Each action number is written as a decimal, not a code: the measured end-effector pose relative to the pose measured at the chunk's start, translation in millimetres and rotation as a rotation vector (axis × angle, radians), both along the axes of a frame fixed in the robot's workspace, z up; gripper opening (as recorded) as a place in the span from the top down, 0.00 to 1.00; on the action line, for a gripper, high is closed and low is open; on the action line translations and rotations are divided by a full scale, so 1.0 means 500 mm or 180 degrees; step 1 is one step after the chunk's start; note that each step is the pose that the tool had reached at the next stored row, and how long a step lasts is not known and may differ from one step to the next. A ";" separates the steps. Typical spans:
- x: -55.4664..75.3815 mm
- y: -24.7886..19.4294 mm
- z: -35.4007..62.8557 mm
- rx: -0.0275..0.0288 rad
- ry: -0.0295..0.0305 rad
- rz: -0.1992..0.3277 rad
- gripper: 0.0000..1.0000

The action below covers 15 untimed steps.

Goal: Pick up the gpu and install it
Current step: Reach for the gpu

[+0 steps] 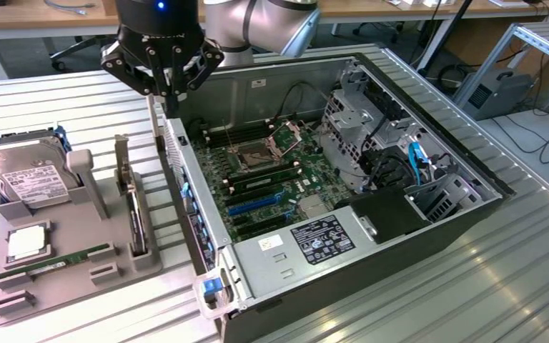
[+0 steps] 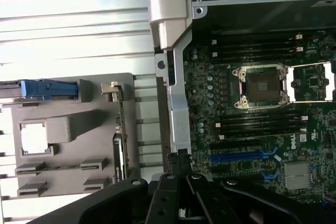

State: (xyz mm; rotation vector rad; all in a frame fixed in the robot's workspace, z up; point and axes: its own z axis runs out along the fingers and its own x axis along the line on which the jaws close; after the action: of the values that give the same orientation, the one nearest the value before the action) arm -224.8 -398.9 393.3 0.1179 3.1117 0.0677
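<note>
Above the computer case [image 1: 255, 84] edge, the gripper [image 1: 171, 100] hangs empty, jaws seemingly pinched shut. The gpu [image 1: 134, 207] stands on edge in the grey holder [image 1: 65, 279], well apart. Pickup hasn't begun; grabbing needs open jaws over its thin top.

Gpu [image 1: 137, 214] upright in holder [image 1: 65, 280], at exterior view's left of case [image 1: 399, 275].

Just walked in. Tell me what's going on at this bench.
A robot arm is working beside an open computer case. Its tool, shut and holding nothing, hangs over the case wall on the side of the gray parts holder. The gpu stands on edge in that holder, untouched, and is not yet installed on the motherboard.
</note>
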 end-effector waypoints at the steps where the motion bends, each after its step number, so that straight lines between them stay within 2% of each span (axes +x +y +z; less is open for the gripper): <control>1: -0.001 0.0000 0.000 0.0000 0.0000 0.0000 0.89; 15: -0.018 0.0000 0.000 0.0000 0.0000 0.0000 0.89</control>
State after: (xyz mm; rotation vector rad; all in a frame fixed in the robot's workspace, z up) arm -233.8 -399.0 393.3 0.1179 3.1117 0.0676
